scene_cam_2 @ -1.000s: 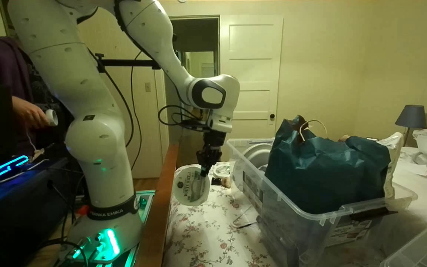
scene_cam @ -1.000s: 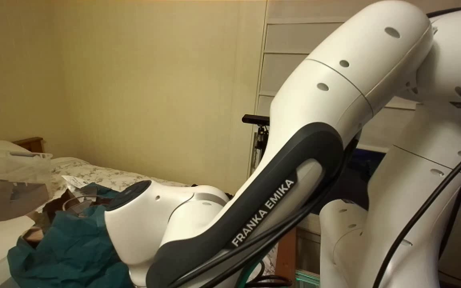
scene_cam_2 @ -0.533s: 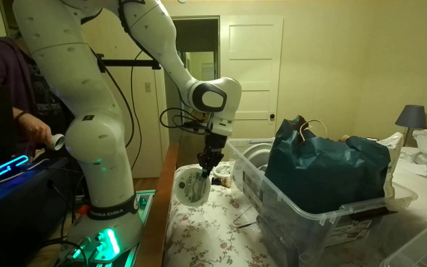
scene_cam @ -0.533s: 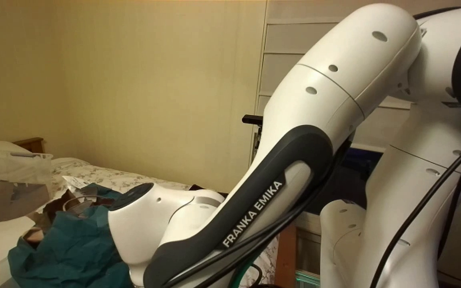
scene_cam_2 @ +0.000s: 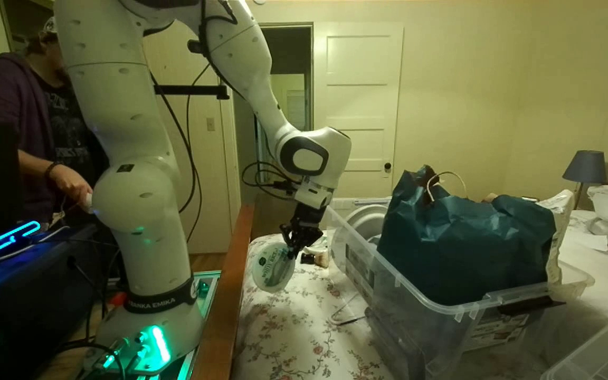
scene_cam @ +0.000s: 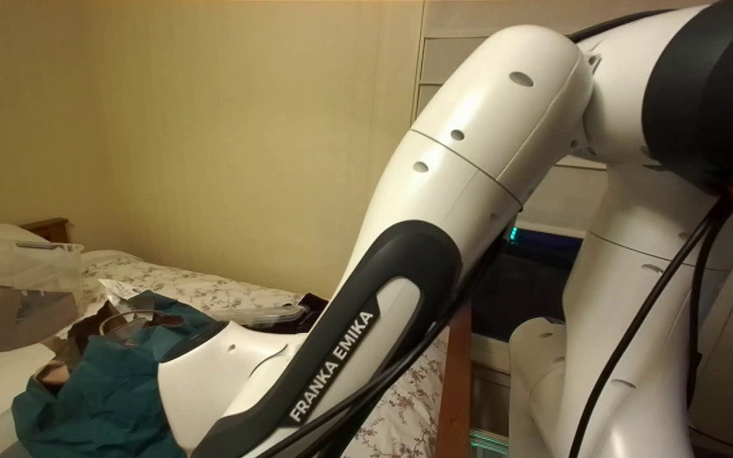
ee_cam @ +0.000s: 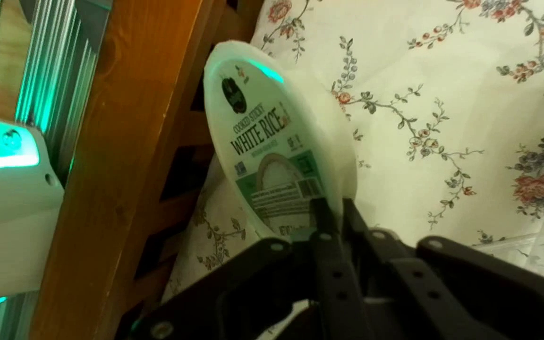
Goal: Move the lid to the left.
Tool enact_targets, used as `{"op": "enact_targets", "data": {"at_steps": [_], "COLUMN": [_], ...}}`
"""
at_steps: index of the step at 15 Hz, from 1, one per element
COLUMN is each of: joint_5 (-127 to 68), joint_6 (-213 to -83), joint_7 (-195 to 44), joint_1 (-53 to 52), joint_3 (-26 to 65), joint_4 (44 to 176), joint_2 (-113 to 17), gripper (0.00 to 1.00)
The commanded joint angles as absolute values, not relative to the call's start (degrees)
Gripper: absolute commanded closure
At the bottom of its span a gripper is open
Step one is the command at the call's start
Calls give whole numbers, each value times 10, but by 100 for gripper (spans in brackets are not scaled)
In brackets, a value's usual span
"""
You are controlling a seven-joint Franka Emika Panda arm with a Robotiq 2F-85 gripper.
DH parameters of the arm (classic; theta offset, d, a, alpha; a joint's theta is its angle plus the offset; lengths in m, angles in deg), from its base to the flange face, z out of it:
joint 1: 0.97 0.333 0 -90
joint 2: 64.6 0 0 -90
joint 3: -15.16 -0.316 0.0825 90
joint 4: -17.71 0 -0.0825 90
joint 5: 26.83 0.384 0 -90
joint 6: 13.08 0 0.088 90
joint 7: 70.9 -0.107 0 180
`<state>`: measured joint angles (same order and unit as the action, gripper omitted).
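The lid (ee_cam: 265,137), round and white-rimmed, bears a label that reads "Cooked Sticky White Rice". It hangs from the pincer (ee_cam: 338,215), over the floral surface (ee_cam: 409,66); whether its lower edge touches the cloth, I cannot tell. The pincer is clamped on the rim, its fingers (ee_cam: 332,259) on either side of the edge. The lid is steeply tilted, and in an exterior view its printed face is turned toward the camera. There it is between the wooden rail (scene_cam_2: 230,301) and a clear plastic bin (scene_cam_2: 444,338), nearer the rail.

Just behind the pincer in that view are a pale round thing (scene_cam_2: 318,245), partly hidden, and a black and tan brush-like thing (scene_cam_2: 315,259) lying on the surface. A white dish (scene_cam_2: 362,219) shows in the bin, and a dark green bag (scene_cam_2: 467,248) rises above the bin's rim. The bag and the robot arm (scene_cam: 366,305) show in both exterior views. A person (scene_cam_2: 11,105) stands behind the arm, one hand (scene_cam_2: 73,182) lowered beside it.
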<state>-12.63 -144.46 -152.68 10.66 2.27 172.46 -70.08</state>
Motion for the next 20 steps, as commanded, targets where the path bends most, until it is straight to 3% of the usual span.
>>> {"op": "enact_targets", "data": {"at_steps": [1,6,7,16,17,20], "joint_5": [-25,151,81,126,126,135], "joint_6": [-1463,-1527,-1509,-1519,-1519,-1527], "joint_7": [-1542,-1464,-1492,-1473,-1473,-1521], "joint_1": [115,113,113,114,114,123], "joint_3": [21,20,26,26,26,19], "joint_4": [1670,1653,1661,1659,1659,1653], "joint_2": [-633,-608,-619,-610,-610,-605], "gripper": [97,98,93,93,98,98]}}
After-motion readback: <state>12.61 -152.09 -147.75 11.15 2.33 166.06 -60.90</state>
